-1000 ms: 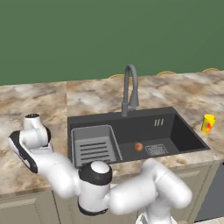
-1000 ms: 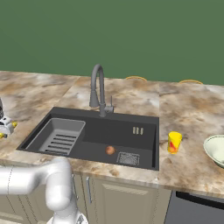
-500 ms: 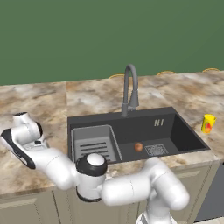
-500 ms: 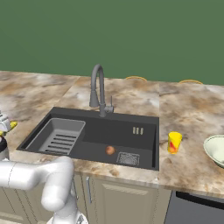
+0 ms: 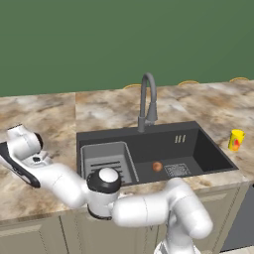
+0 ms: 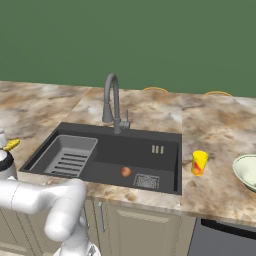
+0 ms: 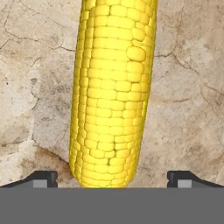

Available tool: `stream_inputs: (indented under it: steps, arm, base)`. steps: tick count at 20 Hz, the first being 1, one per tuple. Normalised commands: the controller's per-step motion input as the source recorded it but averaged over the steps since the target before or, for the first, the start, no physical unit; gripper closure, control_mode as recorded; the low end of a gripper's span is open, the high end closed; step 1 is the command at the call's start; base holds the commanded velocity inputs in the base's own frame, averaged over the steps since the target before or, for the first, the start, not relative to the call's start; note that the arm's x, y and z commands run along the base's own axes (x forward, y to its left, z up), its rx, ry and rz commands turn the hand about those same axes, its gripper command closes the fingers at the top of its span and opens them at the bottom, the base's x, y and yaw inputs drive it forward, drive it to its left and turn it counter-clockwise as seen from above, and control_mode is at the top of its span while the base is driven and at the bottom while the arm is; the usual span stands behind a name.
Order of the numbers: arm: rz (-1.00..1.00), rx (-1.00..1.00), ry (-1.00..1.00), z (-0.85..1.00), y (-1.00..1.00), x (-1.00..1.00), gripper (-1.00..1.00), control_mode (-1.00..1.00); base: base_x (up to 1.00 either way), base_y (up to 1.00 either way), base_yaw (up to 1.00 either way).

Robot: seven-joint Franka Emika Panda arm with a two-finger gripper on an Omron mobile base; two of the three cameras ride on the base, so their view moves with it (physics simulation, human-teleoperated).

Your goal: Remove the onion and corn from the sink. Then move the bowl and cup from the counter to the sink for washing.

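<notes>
Marbled beige surface point(image 6: 220, 125) wraps the dark sink point(image 6: 165, 135) under a green wall. Left of the sink, the corn point(image 7: 113, 87) lies on stone between the tool's point(image 7: 112, 178) wide-apart tips; onion point(image 6: 125, 171) beside the drain.

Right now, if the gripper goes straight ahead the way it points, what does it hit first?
Likely the corn: it lies on the counter, centred between the open fingers. How near it is can't be judged.

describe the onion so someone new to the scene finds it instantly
Start at the dark sink set in the marbled counter. On its floor, just left of the square drain grate, sits the onion: a small reddish-brown ball, the only round, coloured thing in the basin.
</notes>
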Motion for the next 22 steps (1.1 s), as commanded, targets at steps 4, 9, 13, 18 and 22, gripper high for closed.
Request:
stream_inputs:
  steps: [4, 9, 13, 18, 22]
  arm:
    - [-0.25, -0.07, 0.01, 0.21, -0.21, -0.25, -1.00, -1.00]
    - [-0.24, -0.08, 0.01, 0.13, -0.28, -0.25, -1.00, -1.00]
    - [-0.19, -0.07, 0.00, 0.06, -0.35, -0.31, -1.00, -1.00]
    - [-0.13, -0.10, -0.01, 0.03, -0.35, -0.43, -1.00, -1.00]
    - [-0.08, -0.10, -0.08, 0.12, -0.36, -0.38, -1.00, -1.00]
  base:
    - [0.00, 0.00, 0.00]
    - [0.00, 0.00, 0.00]
    - [0.00, 0.00, 0.00]
    - [0.00, 0.00, 0.00]
    - [0.00, 0.00, 0.00]
